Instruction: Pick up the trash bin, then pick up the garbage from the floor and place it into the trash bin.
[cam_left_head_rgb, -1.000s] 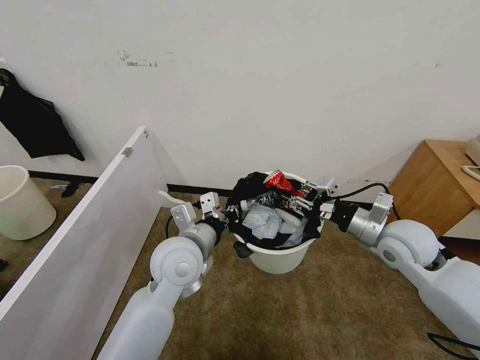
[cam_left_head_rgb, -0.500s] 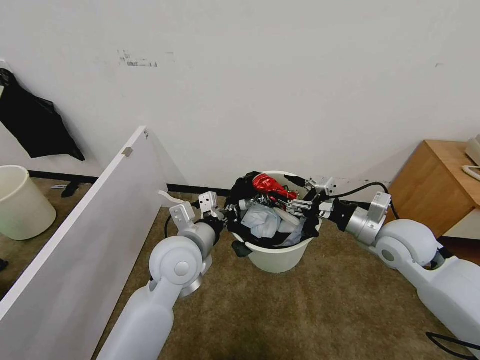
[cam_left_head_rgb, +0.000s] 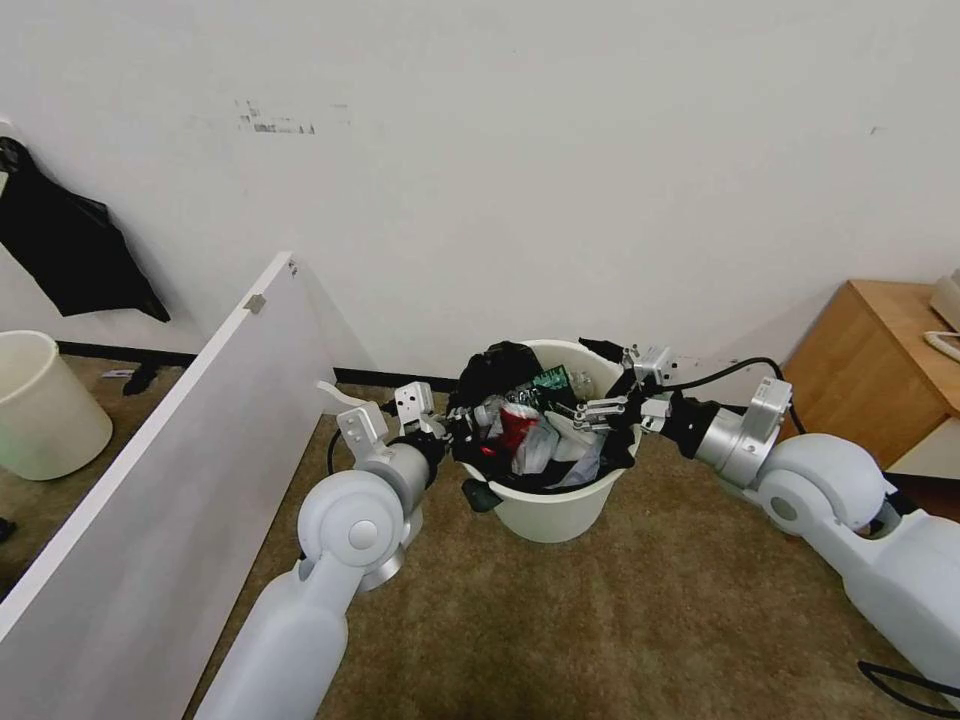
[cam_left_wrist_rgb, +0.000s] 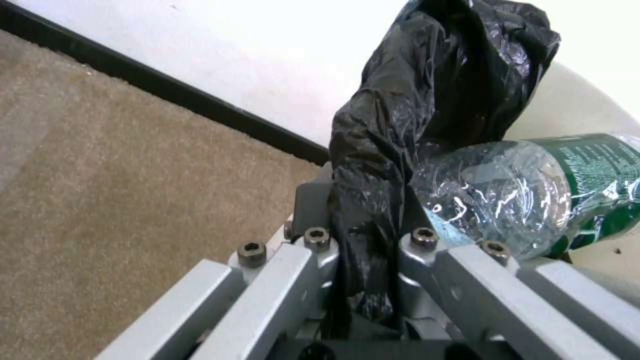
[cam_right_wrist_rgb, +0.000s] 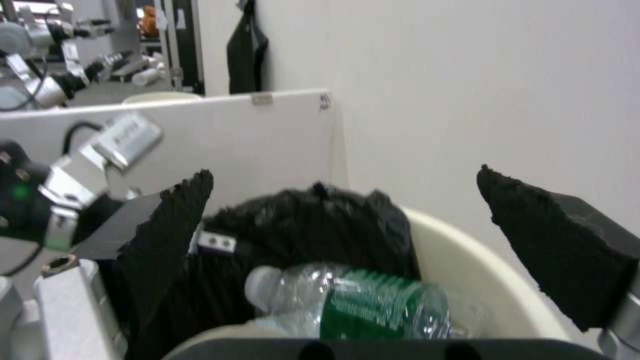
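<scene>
Bin: round white plastic trash bin, smooth wall, crinkled glossy black bag bunched over its rim; it is held up above brown carpet at 12 o'clock from the robot, near the white wall.
Contents: red can, crumpled white tissues, and a clear ribbed bottle with a green label lying on its side.
Left gripper: at the bin's 9 o'clock rim, clamped on the bag; rim probably pinched inside that fold.
Right gripper: over the 3 o'clock rim, black pads spread wide, nothing between them.
Surroundings: white board at 9 o'clock; wooden cabinet at 2 o'clock.
</scene>
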